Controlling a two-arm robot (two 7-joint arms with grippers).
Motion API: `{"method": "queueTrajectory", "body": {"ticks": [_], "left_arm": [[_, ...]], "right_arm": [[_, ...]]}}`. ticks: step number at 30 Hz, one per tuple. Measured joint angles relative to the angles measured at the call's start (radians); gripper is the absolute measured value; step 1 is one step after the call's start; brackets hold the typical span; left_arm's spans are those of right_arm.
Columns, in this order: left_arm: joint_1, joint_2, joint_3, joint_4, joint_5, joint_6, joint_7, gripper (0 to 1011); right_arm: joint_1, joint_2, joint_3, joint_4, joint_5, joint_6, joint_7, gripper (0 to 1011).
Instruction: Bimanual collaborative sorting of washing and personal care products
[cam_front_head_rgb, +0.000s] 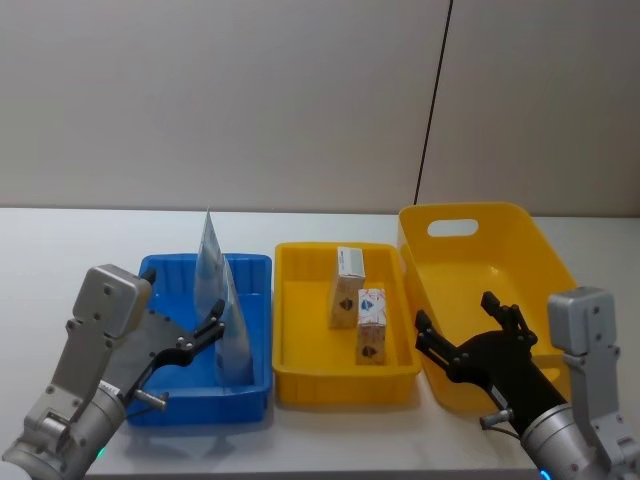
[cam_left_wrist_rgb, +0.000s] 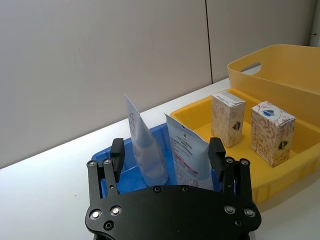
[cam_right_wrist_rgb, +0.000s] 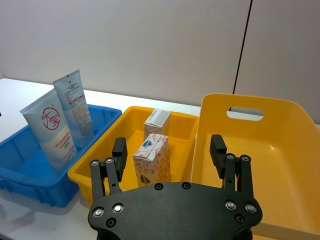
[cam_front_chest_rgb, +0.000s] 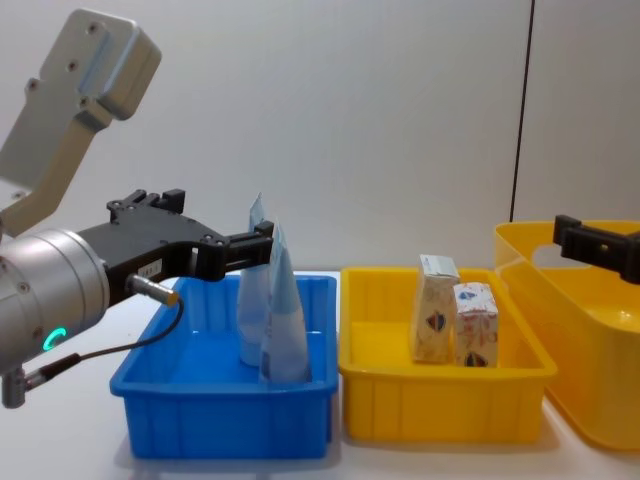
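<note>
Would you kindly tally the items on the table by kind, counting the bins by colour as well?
Tubes: 2
Cartons: 2
Blue bin: 1
Yellow bins: 2
Total: 7

Squeeze tubes (cam_right_wrist_rgb: 50, 132): smooth, glossy pale-blue plastic. Cartons (cam_right_wrist_rgb: 152, 160): matt printed cardboard. Blue bin (cam_front_head_rgb: 165, 265), yellow tray (cam_front_head_rgb: 300, 300) and yellow bin (cam_front_head_rgb: 520, 260): smooth moulded plastic with a slight sheen. Left pincer (cam_left_wrist_rgb: 167, 150) and right pincer (cam_right_wrist_rgb: 168, 149): matt black bodies studded with shiny metal screws. Desk (cam_front_head_rgb: 60, 240): smooth, matt white surface.
</note>
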Motion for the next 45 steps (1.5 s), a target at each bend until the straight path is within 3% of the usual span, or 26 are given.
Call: {"method": "queueTrajectory", "body": {"ticks": [45], "left_arm": [[0.000, 0.000, 0.000, 0.000, 0.000, 0.000, 0.000, 1001]], "right_arm": [[0.000, 0.000, 0.000, 0.000, 0.000, 0.000, 0.000, 1003]]}}
